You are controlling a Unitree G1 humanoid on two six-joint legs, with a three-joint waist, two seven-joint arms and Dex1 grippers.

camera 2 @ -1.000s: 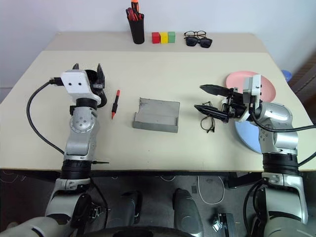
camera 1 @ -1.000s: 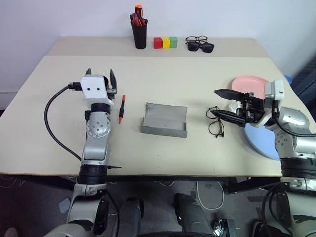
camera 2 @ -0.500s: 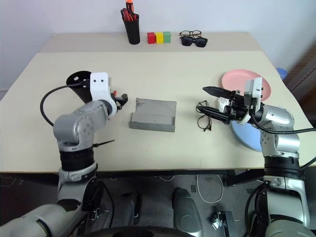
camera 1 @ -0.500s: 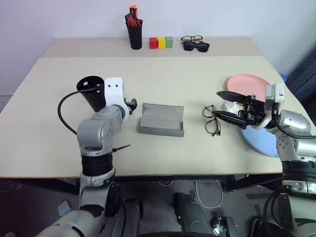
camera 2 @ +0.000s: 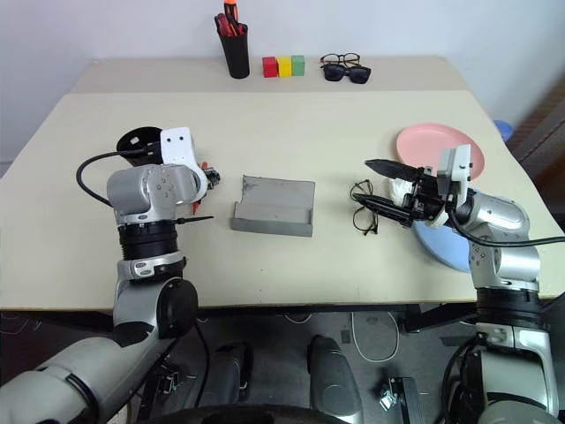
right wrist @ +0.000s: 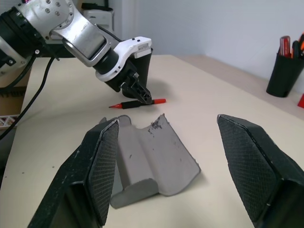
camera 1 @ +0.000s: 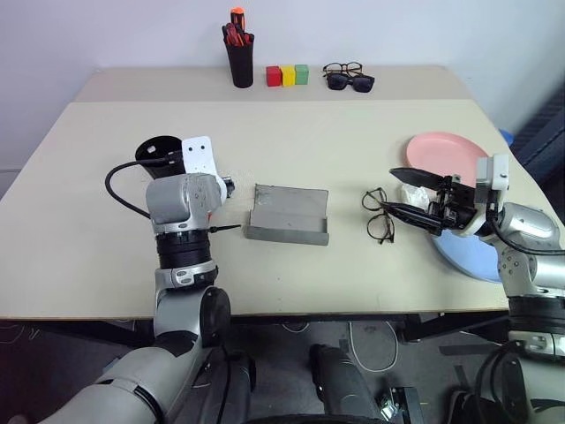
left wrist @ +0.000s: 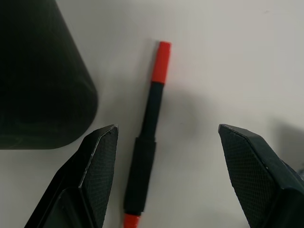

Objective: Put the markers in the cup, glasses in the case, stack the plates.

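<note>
- On the left of the beige table, the wide black plastic cup stands just behind the left gripper, whose jaws hang wide apart and empty above a red-and-black marker pen lying flat just beside the cup's wall.
- The step in hand looks like the pick-up of this marker: the fingers already straddle it, so a straight descent and a close across its black barrel near the middle should lift it level, clear of the cup.
- At centre, the grey matte hinged spectacle case lies open.
- Right of it, the thin black wire-rimmed glasses rest on the table, at the tips of the right gripper, its jaws spread and holding nothing.
- Far right, the salmon pink round plate and the light blue round plate lie unstacked.
- No brand, label or writing is readable.
</note>
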